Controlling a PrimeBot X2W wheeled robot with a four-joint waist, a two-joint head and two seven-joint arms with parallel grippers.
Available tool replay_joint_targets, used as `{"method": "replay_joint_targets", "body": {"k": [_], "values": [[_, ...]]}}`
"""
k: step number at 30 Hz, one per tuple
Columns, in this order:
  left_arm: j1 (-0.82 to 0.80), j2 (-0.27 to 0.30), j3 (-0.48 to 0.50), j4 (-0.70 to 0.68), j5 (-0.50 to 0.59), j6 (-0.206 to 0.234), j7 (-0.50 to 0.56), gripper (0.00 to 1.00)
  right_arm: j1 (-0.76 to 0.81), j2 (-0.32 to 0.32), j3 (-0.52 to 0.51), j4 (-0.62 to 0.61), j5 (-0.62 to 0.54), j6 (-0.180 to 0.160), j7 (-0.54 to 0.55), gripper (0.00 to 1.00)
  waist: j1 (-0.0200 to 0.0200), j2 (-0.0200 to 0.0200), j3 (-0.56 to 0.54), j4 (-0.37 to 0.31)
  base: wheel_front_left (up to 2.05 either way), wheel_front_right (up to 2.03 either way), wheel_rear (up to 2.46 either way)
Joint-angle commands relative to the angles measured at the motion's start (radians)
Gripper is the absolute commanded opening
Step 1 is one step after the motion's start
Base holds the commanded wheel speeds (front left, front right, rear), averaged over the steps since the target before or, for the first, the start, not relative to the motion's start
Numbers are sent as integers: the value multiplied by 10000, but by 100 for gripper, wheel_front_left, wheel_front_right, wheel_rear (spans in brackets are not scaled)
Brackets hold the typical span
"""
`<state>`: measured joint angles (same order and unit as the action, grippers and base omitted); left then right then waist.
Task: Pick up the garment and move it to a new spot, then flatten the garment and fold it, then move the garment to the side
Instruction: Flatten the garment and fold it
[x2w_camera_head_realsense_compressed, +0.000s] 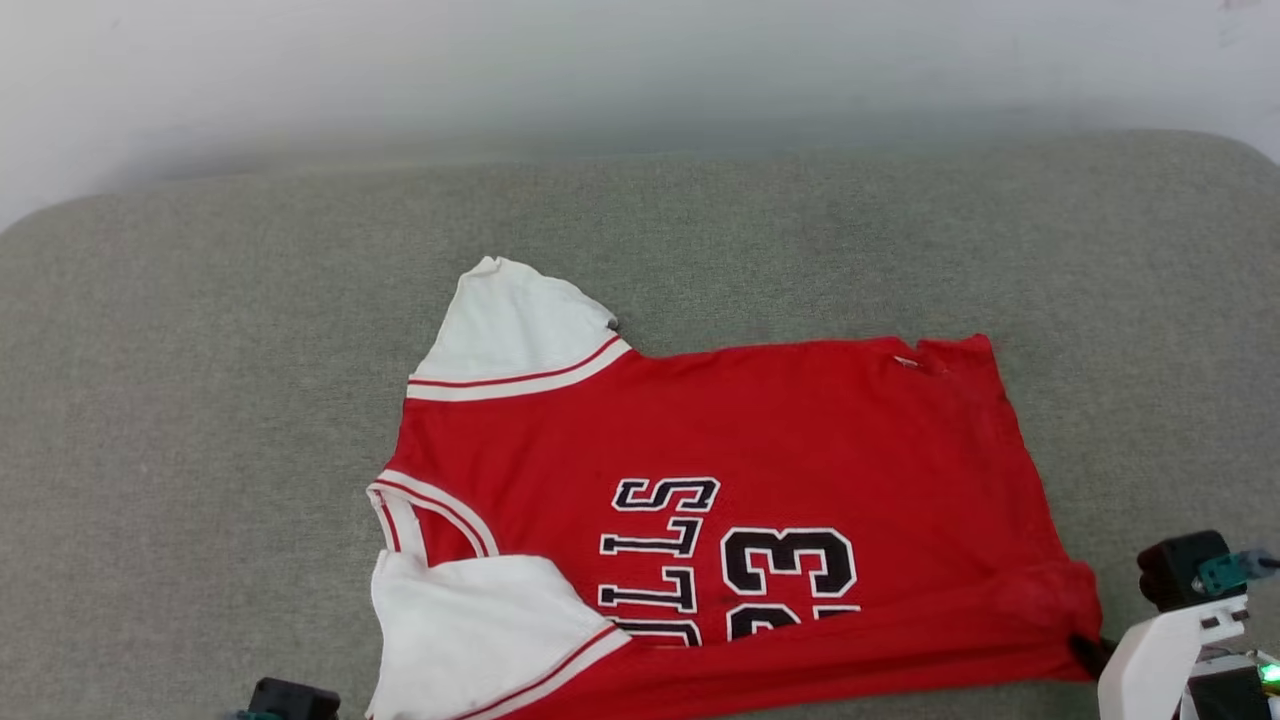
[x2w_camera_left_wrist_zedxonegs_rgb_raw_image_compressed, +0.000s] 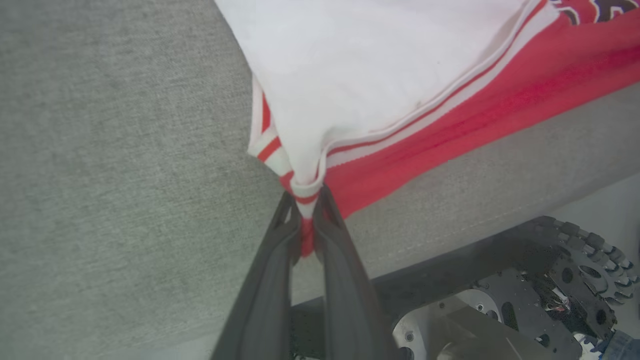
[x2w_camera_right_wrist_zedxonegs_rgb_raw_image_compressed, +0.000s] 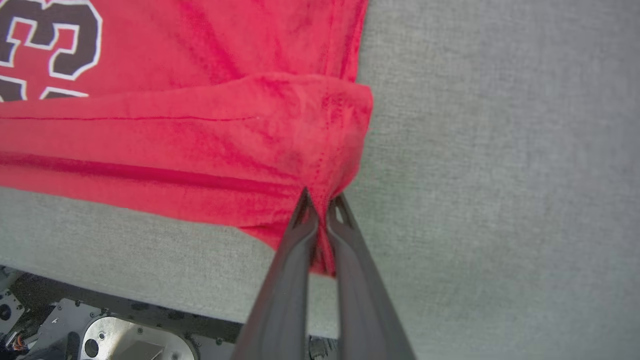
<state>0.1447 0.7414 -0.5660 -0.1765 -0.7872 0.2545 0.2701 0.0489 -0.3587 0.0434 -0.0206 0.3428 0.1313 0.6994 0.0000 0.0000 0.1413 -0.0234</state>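
Grey woven cushion surface bears bright red thin jersey shirt with white sleeves, spread mostly flat, near edge folded over. Near-left: left gripper pinching striped sleeve-trim corner. Near-right: right gripper pinching bunched red hem corner. Shirt edge spans between them.

A bunched corner of the red garment is seen pinched between the two dark fingers of the right gripper, their tips pressed together on the cloth. Near the grip the fabric is folded over itself. A black numeral edged in white is shown at the upper left. Grey woven upholstery is spread beneath, with a metal base at the lower left
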Motion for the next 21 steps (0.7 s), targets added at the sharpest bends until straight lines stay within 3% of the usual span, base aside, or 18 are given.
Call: {"method": "replay_joint_targets", "body": {"k": [1,9,10,11,12,21], "values": [[149,-56,-89,210,-24,-56,4,0,261,-88,-41,-32,42,-10,125,0,0,0,-25,-18,0,0,0],[-270,-500,-451,1149,48,-533,-163,0,283,17,187,748,-89,-10,-186,0,0,0,-8,4,0,0,0],[-346,-532,-443,1259,102,-564,-246,26,208,91,167,798,-95,-9,-311,22,0,0,-18,3,0,0,0],[-408,-559,-411,1364,126,-558,-337,100,128,135,199,814,-103,-9,-465,86,0,0,-34,0,0,0,0],[-450,-579,-364,1433,151,-570,-449,100,84,206,184,878,-59,-9,-558,100,0,0,-60,-6,0,0,0],[-870,-812,566,1211,46,-624,-2047,100,-401,406,-54,436,-122,-7,-1931,100,0,0,-377,-75,0,0,0]]}}
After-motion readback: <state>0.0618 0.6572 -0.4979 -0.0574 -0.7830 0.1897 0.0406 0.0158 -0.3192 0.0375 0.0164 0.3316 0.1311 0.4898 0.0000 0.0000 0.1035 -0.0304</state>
